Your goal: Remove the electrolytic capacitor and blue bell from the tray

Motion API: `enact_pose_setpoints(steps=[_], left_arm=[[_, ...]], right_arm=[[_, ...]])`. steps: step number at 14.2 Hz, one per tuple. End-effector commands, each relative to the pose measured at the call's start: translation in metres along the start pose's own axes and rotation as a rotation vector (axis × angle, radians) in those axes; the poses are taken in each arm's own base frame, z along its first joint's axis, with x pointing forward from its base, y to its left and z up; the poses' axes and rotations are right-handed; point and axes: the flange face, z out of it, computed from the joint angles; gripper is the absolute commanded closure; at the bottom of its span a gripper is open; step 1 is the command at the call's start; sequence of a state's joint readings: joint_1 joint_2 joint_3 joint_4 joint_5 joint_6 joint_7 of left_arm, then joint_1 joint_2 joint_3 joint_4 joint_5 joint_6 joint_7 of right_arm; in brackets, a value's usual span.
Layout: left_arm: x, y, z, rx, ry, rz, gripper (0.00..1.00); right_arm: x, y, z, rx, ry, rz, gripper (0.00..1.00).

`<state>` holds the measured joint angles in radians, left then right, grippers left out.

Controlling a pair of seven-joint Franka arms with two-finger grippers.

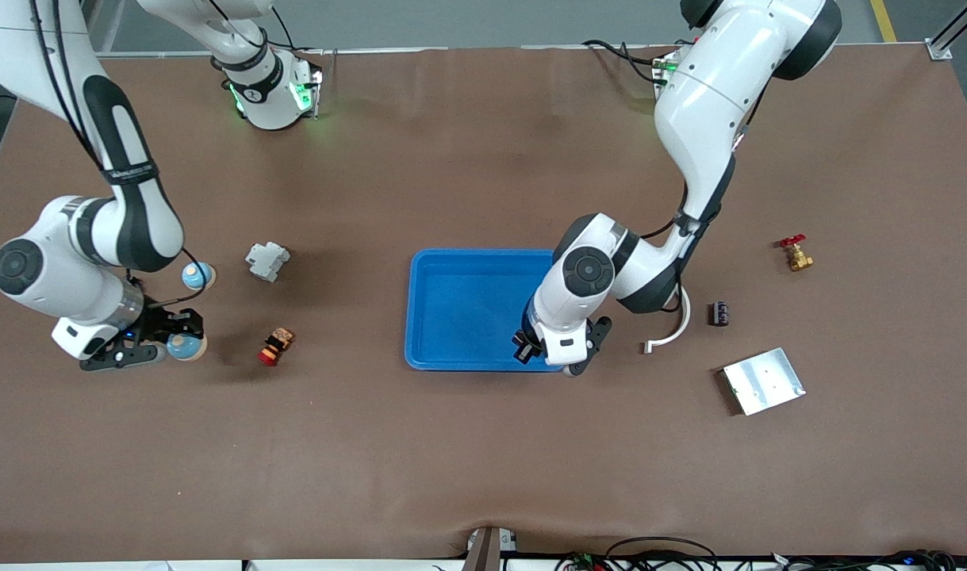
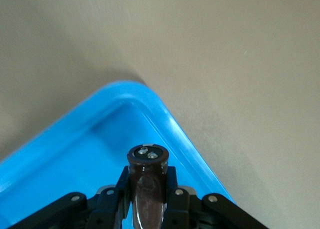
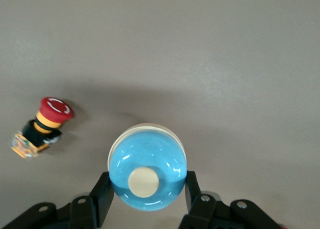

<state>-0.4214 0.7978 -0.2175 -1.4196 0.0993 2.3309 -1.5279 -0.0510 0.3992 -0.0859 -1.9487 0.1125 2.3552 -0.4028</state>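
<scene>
My left gripper [image 1: 524, 346] hangs over the corner of the blue tray [image 1: 451, 274] that lies nearest the front camera at the left arm's end. It is shut on a dark brown capacitor [image 2: 146, 179], whose metal-tipped end points up. My right gripper [image 1: 174, 341] is low over the table at the right arm's end. It is shut on a blue bell [image 1: 186, 346] with a cream knob [image 3: 144, 182], one finger on each side. A second capacitor [image 1: 719, 313] lies on the table toward the left arm's end.
A second blue bell [image 1: 198, 275] sits just farther from the camera than the held one. A red push button [image 1: 276, 346], a grey breaker [image 1: 266, 261], a white curved piece [image 1: 673, 329], a metal plate [image 1: 763, 381] and a brass valve [image 1: 796, 254] lie around.
</scene>
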Motion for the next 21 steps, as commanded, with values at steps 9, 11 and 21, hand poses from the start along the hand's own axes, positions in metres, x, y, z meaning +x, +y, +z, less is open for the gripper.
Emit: enact_pose_setpoints(steps=[9, 11, 21], left_arm=[[0.064, -0.042, -0.031, 0.261, -0.058, 0.529, 1.0], [0.078, -0.056, -0.039, 0.287, -0.089, 0.622, 1.0], [0.142, -0.087, -0.043, 0.285, -0.147, 0.891, 1.0]], right_arm=[[-0.081, 0.093, -0.001, 0.068, 0.0, -0.152, 1.0], [-0.107, 0.106, -0.004, 0.078, -0.006, -0.156, 1.0], [-0.24, 0.146, -0.033, 0.079, 0.019, -0.186, 1.0]])
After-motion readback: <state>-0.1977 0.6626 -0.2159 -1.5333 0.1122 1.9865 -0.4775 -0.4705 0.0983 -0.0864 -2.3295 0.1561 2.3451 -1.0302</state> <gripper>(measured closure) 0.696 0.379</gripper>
